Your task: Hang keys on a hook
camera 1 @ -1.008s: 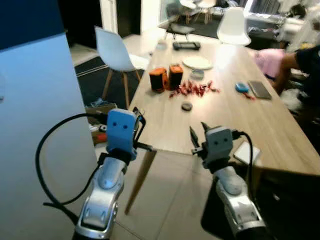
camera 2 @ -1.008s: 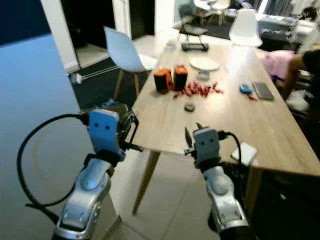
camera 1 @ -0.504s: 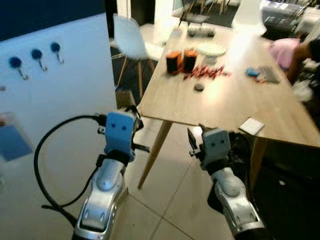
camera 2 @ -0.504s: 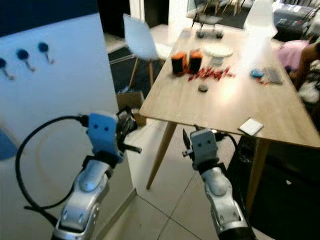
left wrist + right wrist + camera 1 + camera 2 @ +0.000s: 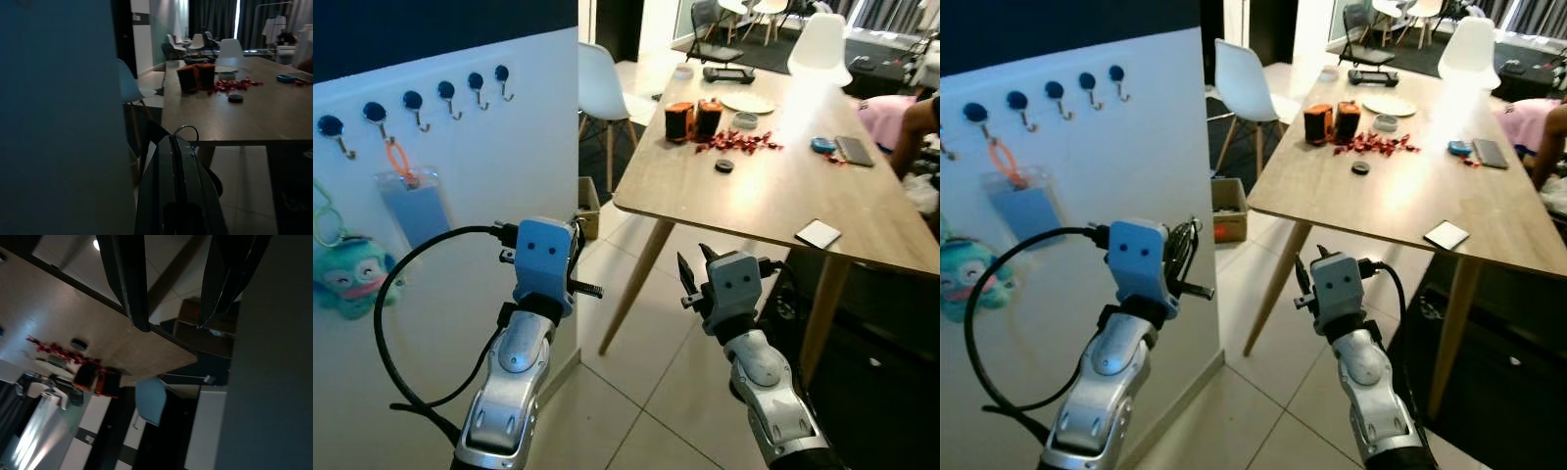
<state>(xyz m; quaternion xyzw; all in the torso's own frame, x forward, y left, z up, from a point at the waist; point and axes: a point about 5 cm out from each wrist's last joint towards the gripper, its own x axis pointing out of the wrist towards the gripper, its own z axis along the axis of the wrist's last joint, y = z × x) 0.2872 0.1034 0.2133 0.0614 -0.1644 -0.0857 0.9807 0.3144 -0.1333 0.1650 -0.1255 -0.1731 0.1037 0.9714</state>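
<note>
Turning left has swung my view: the white panel that was bare a second ago now carries its whole row of hooks, and the table has slid to my right.

Nearest, both my silver forearms rise from below with wrists bent forward. My left gripper (image 5: 177, 147) has its black fingers pressed together, a thin wire loop of the keys (image 5: 188, 131) poking out past the tips; in the head view a bunch of dark rings (image 5: 1182, 245) hangs at the gripper's right side, just beside the panel's edge. Which way the keys' long axis runs I cannot tell. My right gripper (image 5: 693, 273) is held up over the tiled floor (image 5: 656, 382), its two long fingers (image 5: 128, 279) spread and bare.

On the flat white panel (image 5: 460, 196), a blue card holder (image 5: 409, 201) on an orange loop and a teal plush (image 5: 350, 277) hang low at left. Above them runs the row of round dark-blue hooks (image 5: 413, 101) with small metal crooks.

Farther off, the pale wooden table (image 5: 773, 211) on slanted legs carries a white square pad (image 5: 818, 234), a black disc (image 5: 724, 165), red scraps (image 5: 744, 143), two orange-and-black boxes (image 5: 693, 118) and a plate (image 5: 748, 103). A white chair (image 5: 597, 93) stands beyond it.
</note>
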